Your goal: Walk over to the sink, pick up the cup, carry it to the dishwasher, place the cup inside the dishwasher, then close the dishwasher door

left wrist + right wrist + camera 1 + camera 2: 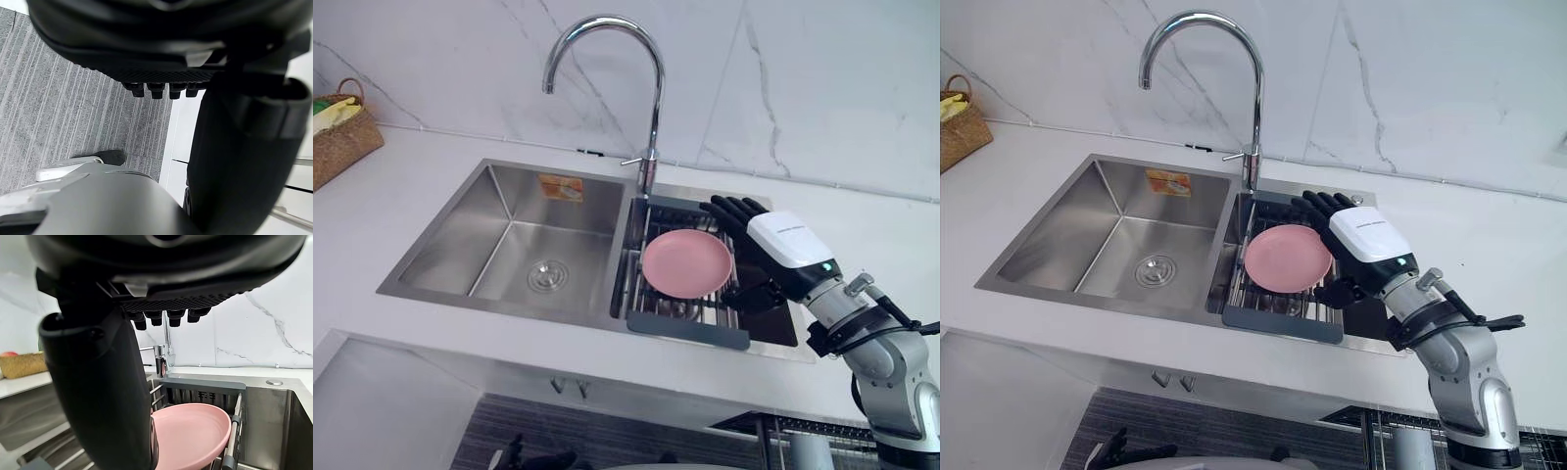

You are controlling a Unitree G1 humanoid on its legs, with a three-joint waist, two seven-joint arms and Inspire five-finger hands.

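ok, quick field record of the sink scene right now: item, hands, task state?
item: pink plate, not a cup
item place: lying on the rack in the right half of the sink
right hand: open, at the plate's right edge, fingers above it, thumb lower; contact unclear
left hand: open, hanging over the floor
faucet: behind the sink, spout arching left
basket: on the counter, far left
task state: nothing picked up yet
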